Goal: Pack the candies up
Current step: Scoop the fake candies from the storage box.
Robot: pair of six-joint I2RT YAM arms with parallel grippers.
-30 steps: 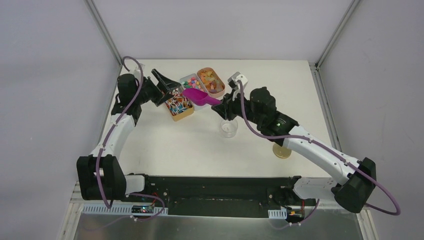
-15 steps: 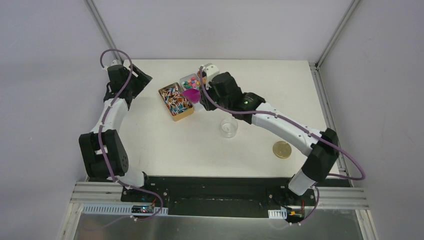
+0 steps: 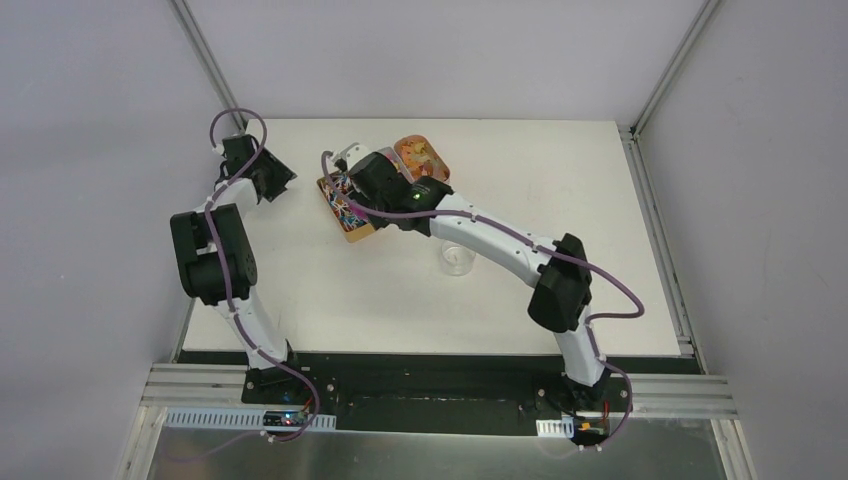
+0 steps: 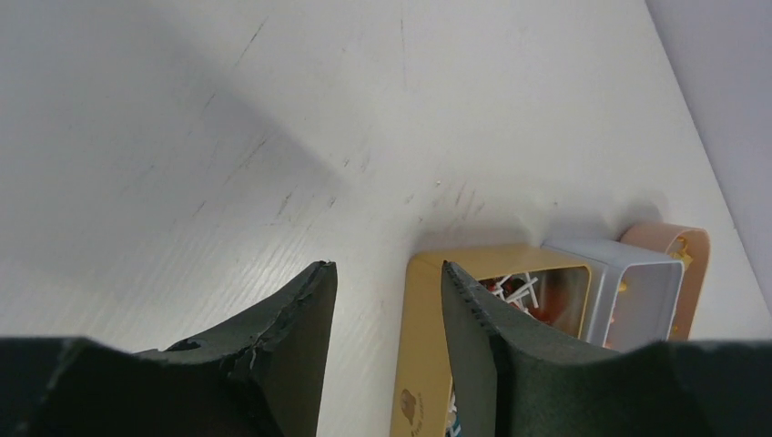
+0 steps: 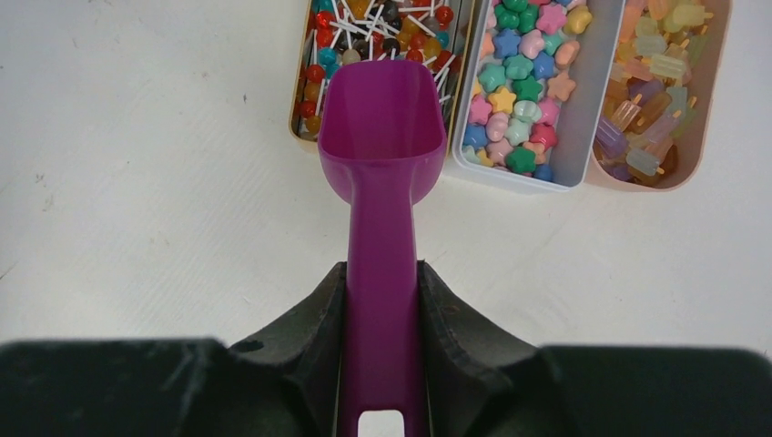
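Note:
The candies [image 5: 378, 36], tiny mixed red, blue and orange sweets with white stick-like ends, fill a yellow tin [image 5: 300, 109] at the top of the right wrist view. My right gripper [image 5: 382, 273] is shut on the handle of a purple scoop [image 5: 382, 127]. The scoop's bowl is bare inside and hangs over the tin's near edge. From above, the right arm covers part of the yellow tin [image 3: 352, 222]. My left gripper [image 4: 389, 273] stands open with nothing between its fingers, left of the tin [image 4: 428, 346] and apart from it. From above, the left gripper [image 3: 278, 182] is near the table's left edge.
A grey tin [image 5: 569, 137] of star-shaped sweets and a pink tin [image 5: 701, 100] of ice-lolly-shaped sweets sit right of the yellow one. A clear cup [image 3: 456, 258] stands on the white table [image 3: 330, 290] nearer the arms. Frame posts and walls border the table.
My right arm has swung left with the scoop, from beside the tins to over the yellow tin. My left arm has drawn back to the left, its jaws narrowing.

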